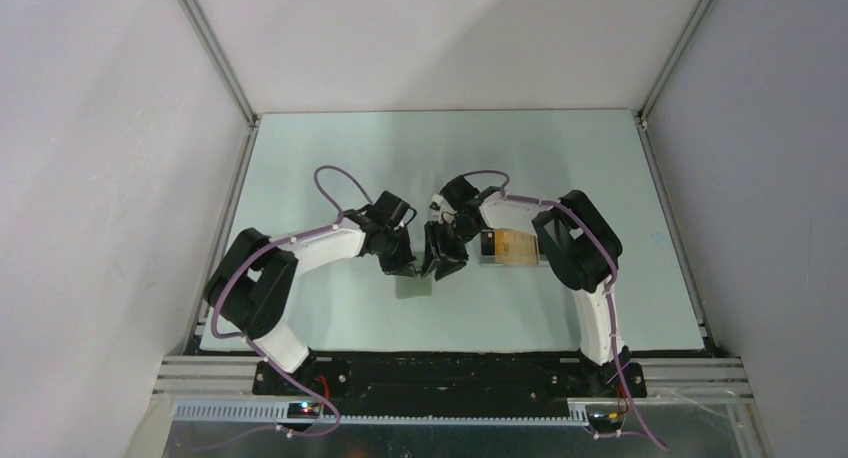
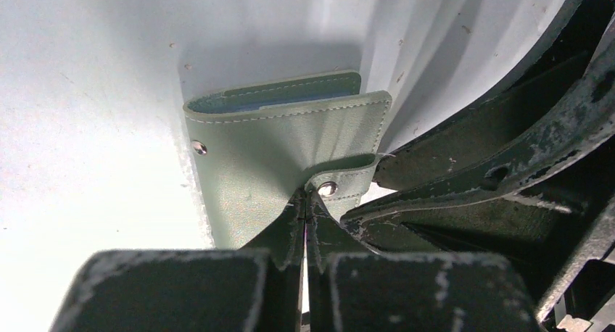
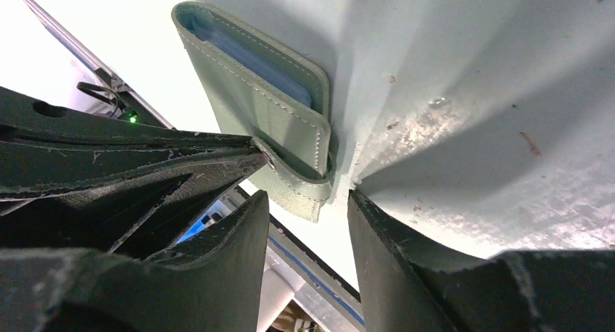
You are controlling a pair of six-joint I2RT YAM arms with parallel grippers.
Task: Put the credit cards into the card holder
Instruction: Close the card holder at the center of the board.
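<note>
0 cards show in the holder, so I judge the task barely begun. Nearest the arm bases, the holder sits at the middle of the table, just under both grippers. It is folded almost shut, with only a thin strip of bluish lining at its mouth. It rests flat on the table. The left gripper has its jaws closed tight on the tab, pinching it by the snap. Right beside it, the right gripper stands with jaws apart and holds nothing, the holder's open edge just off its fingertips. Farther out, by the right arm's elbow, the cards lie in 1 orange-gold stack with a black edge, apart from both grippers. What is left: spread the holder open, fetch each card and slide it in.
</note>
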